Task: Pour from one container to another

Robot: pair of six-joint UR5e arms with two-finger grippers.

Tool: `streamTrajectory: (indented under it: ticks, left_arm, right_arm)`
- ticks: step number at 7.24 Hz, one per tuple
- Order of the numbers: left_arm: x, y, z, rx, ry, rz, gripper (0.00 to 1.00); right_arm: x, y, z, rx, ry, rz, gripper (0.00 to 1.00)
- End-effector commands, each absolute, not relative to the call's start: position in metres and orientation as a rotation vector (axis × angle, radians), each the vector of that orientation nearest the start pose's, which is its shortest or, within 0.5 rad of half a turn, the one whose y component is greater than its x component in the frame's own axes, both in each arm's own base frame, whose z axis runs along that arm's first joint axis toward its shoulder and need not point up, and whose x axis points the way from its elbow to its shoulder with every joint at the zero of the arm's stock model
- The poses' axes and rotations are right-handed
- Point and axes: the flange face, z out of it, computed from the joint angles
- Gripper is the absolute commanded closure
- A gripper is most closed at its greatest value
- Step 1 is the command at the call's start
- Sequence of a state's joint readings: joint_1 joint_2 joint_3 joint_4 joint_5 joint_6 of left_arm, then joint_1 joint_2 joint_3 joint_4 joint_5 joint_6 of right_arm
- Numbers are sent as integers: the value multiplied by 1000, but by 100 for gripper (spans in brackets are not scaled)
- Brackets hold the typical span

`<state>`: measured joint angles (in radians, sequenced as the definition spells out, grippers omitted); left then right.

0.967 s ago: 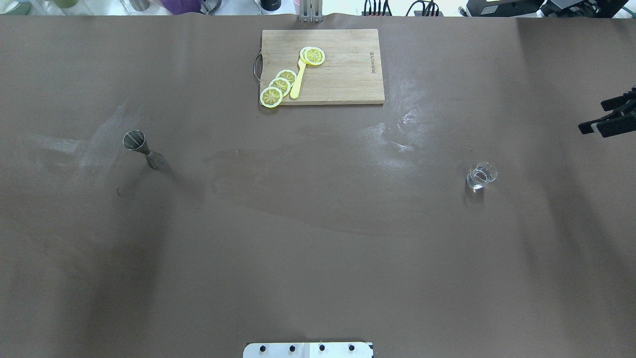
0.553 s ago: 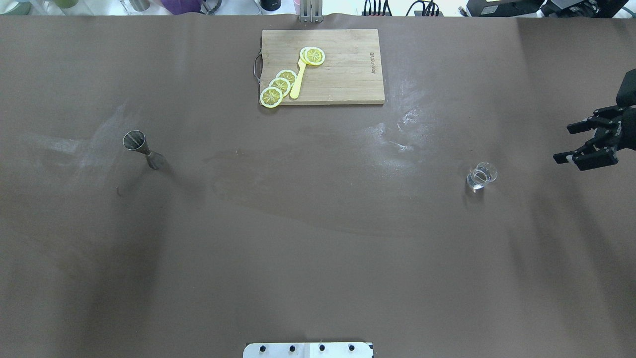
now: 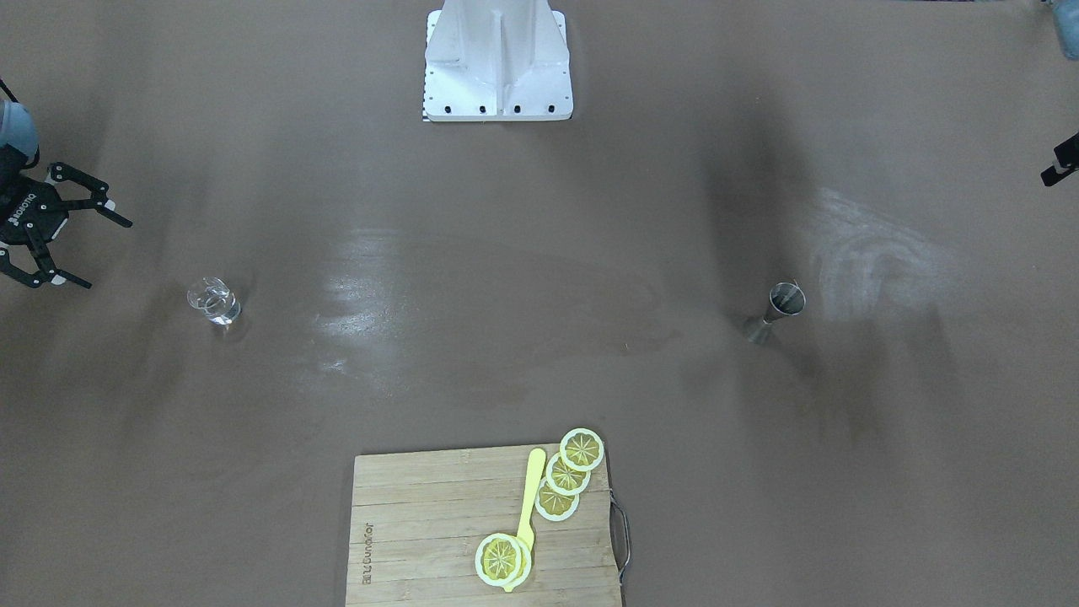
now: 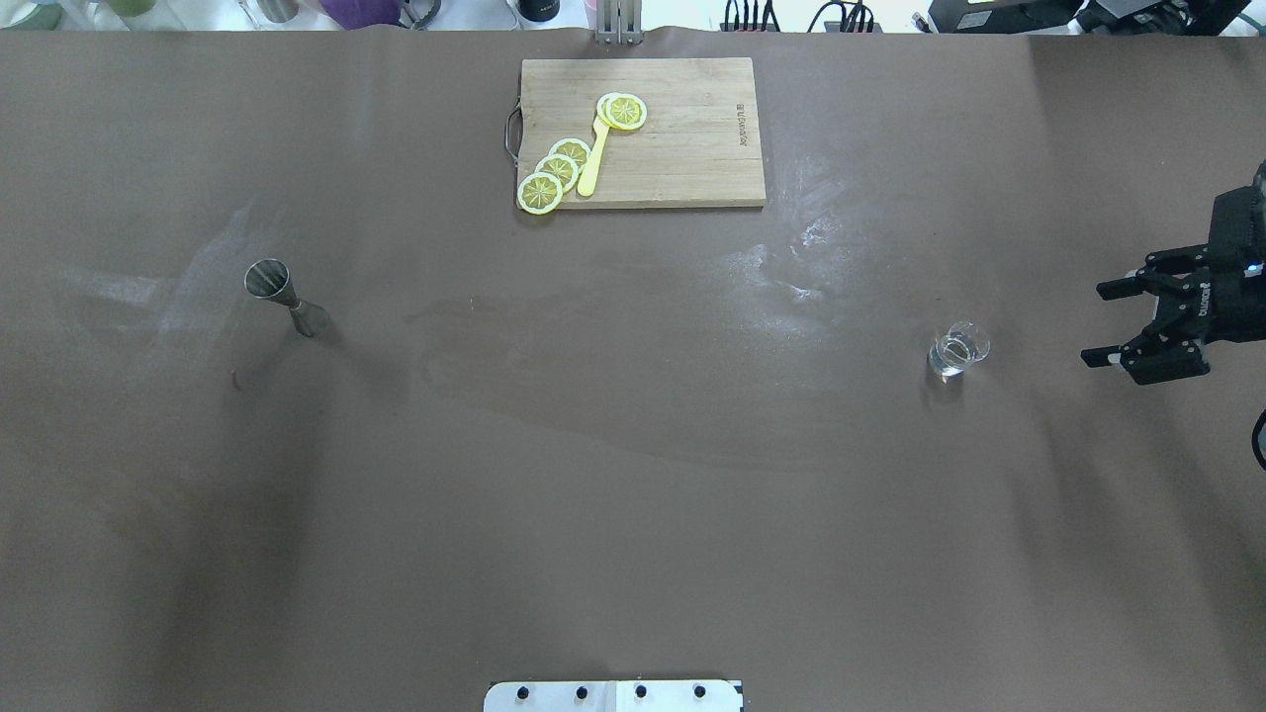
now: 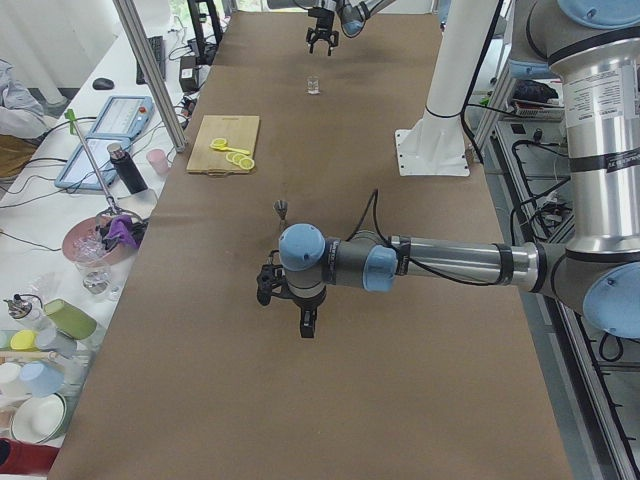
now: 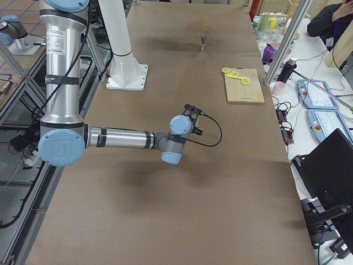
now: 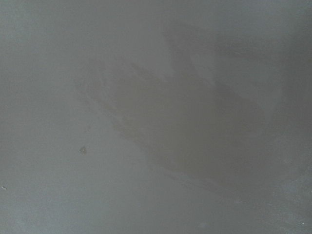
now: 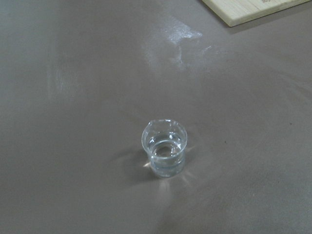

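Note:
A small clear glass [image 4: 957, 350] [image 3: 213, 302] with a little clear liquid stands on the brown table's right side; the right wrist view shows it upright [image 8: 165, 148]. A steel jigger [image 4: 287, 297] [image 3: 775, 310] stands upright at the left. My right gripper [image 4: 1093, 324] [image 3: 105, 253] is open, hovering to the right of the glass, fingers pointing toward it, well apart from it. Only a black tip of my left gripper [image 3: 1059, 165] shows at the front-facing view's edge, far from the jigger; I cannot tell its state. Its wrist view shows only bare table.
A wooden cutting board [image 4: 682, 148] lies at the table's far middle with lemon slices [image 4: 557, 170] and a yellow spoon [image 4: 593, 158] on it. The robot's white base [image 3: 497, 59] stands at the near edge. Clutter lies beyond the far edge.
My right gripper has come in from the table's right edge, moving nearer and toward the glass, with its fingers turned to face the glass. The glass and jigger have not moved.

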<state>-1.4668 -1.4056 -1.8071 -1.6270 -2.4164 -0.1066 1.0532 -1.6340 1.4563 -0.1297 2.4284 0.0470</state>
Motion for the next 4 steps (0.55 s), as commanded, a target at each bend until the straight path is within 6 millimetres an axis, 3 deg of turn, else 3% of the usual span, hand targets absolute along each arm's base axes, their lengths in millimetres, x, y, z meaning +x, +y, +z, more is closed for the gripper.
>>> streamTrajectory:
  ticks: [1, 2, 3, 4]
  left_arm:
    - [-2, -460, 579, 22, 853, -35, 1]
    - [15, -483, 535, -1, 896, -158, 1]
    - [40, -483, 500, 25, 899, -121, 1]
    - [59, -482, 496, 77, 918, -50, 1]
  right_arm:
    - [-182, -414, 604, 1021, -1031, -1028, 0]
    - [-188, -415, 603, 1027, -1030, -1045, 0]
    - [-190, -418, 603, 1053, -1014, -1080, 0]
    - [-195, -426, 605, 1055, -1009, -1083, 0]
